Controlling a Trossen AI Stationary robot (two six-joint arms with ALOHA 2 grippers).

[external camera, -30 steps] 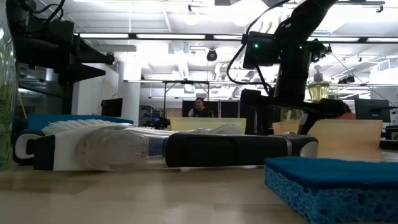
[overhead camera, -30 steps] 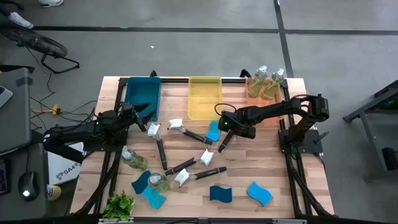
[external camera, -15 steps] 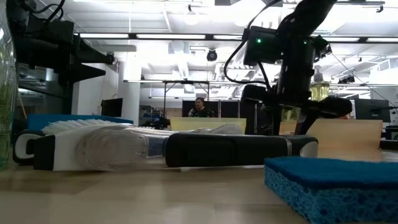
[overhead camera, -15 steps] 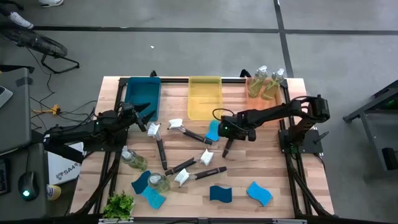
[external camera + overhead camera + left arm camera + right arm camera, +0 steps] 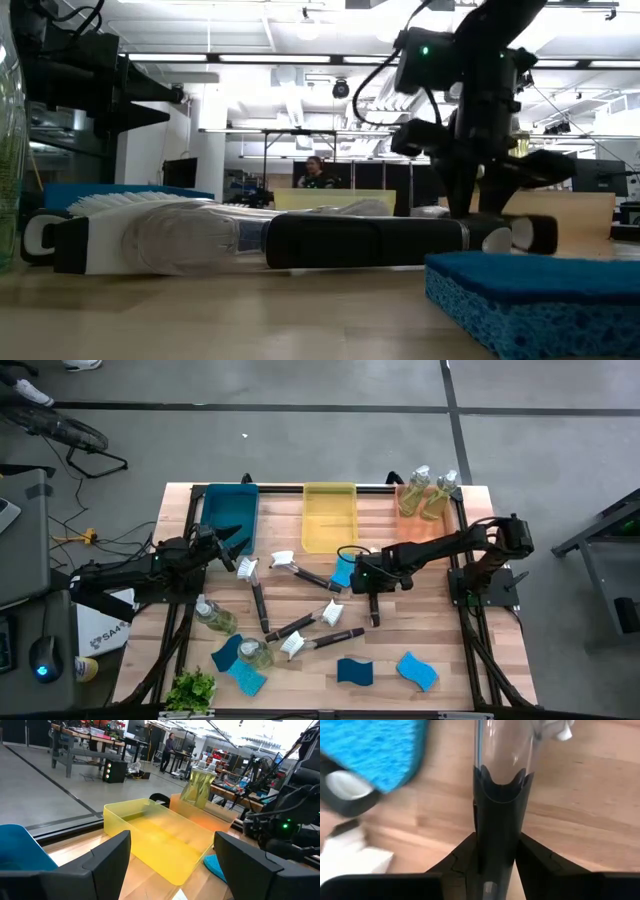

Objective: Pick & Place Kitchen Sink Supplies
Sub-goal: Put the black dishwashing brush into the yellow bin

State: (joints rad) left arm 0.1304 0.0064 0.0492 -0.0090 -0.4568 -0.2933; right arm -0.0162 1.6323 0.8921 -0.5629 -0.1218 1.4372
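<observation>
Wooden table point(image 5: 400, 640) — right end effector point(image 5: 498, 851) clamped on dish brush point(image 5: 499, 825) handle; left end effector point(image 5: 172, 857) open.

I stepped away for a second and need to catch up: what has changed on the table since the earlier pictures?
The right gripper has shifted toward the table's middle and near edge, and its jaws have closed on the handle of a dish brush. In the right wrist view the dark handle sits clamped between the fingers. The left gripper stayed open beside the blue bin; sponges, bottles and the other brushes lie as before.
</observation>
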